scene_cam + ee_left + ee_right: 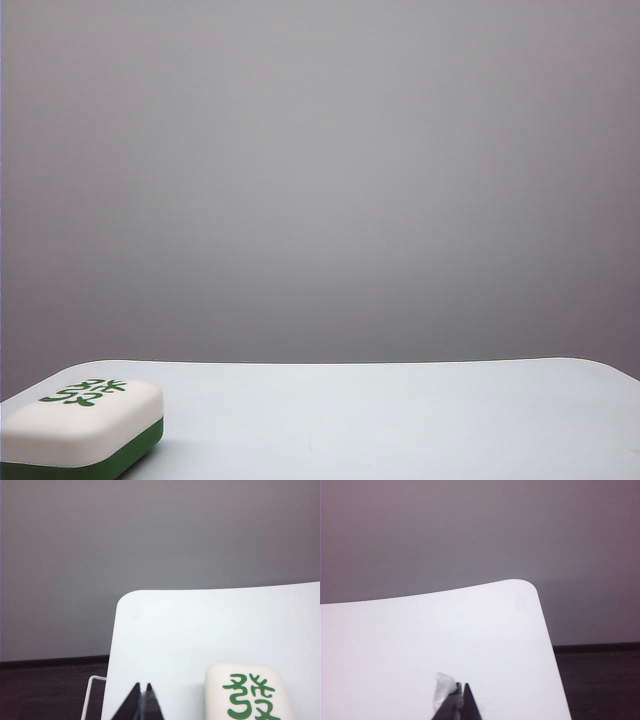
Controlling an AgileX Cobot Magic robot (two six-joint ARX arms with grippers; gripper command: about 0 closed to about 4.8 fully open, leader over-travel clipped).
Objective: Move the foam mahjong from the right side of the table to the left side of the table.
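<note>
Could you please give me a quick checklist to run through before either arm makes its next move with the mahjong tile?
1. Tile position: the foam mahjong lies at the left end of the table in the exterior view, flat, characters up: ok.
2. Left gripper free of the tile: its tips are together over the table's left edge, beside the tile and apart from it: ok.
3. Right gripper empty: tips together over bare table near the right corner, holding nothing: ok.
4. Right fingertip clean: a whitish scrap clings there: not ok.
5. Tile's near edge fully on the table: cropped out: cannot tell.
</note>
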